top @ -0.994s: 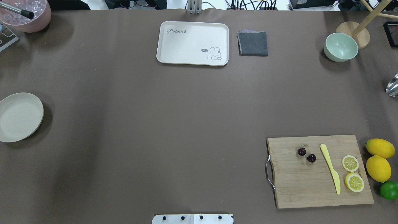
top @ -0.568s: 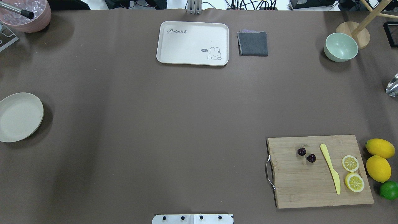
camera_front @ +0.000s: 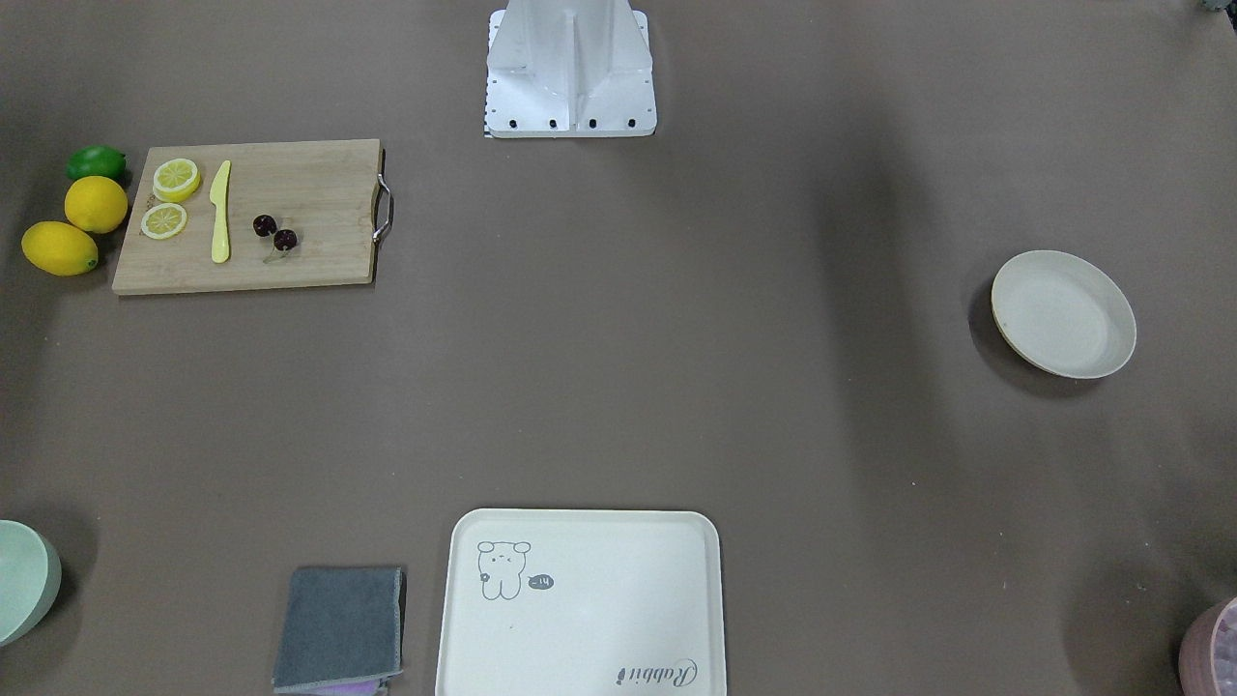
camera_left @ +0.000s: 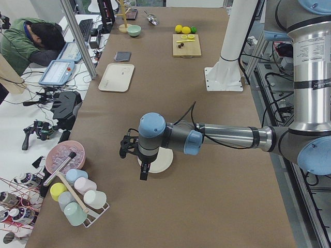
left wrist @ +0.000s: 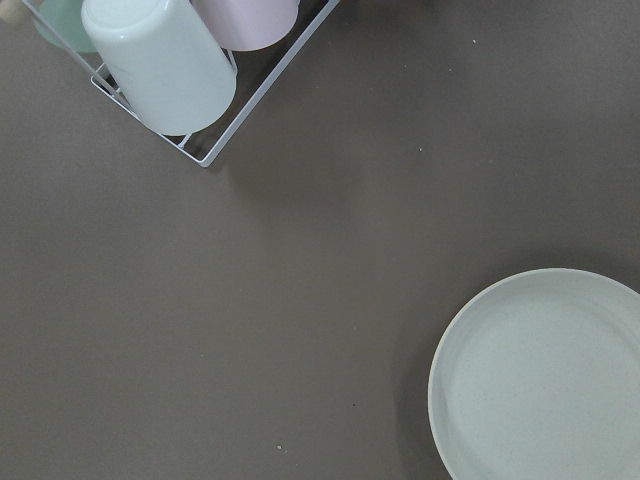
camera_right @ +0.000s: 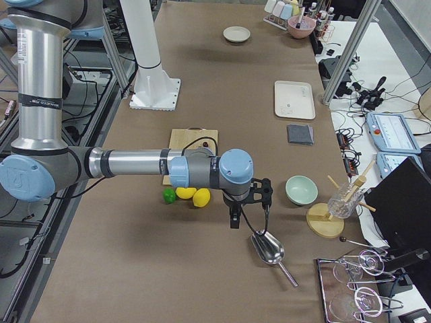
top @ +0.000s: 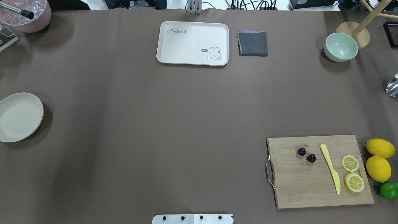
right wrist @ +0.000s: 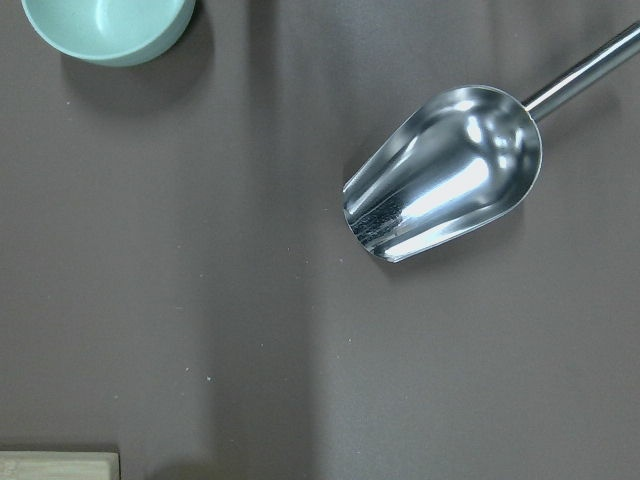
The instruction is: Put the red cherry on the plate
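The red cherry [top: 306, 155], a tiny dark pair on thin stems, lies on the wooden cutting board [top: 298, 183] at the near right, also seen as the cherry [camera_front: 274, 232] in the front-facing view. The round cream plate [top: 18, 116] sits empty at the table's left edge. My left gripper [camera_left: 143, 170] hangs above the table beside the plate [camera_left: 163, 161]; the left wrist view has the plate [left wrist: 550, 380] at lower right. Close to the board, my right gripper [camera_right: 234, 219] hovers near a metal scoop [camera_right: 269, 247]. Both grippers are open.
On the board lie a yellow knife [top: 330, 168] and two lemon slices [top: 350, 163]; lemons [top: 378, 168] and a lime [top: 389, 189] sit beside it. A rabbit tray [top: 192, 43], grey cloth [top: 252, 43], green bowl [top: 340, 46] and cup rack [left wrist: 180, 70] stand around. A person [camera_left: 31, 41] leans on a side desk.
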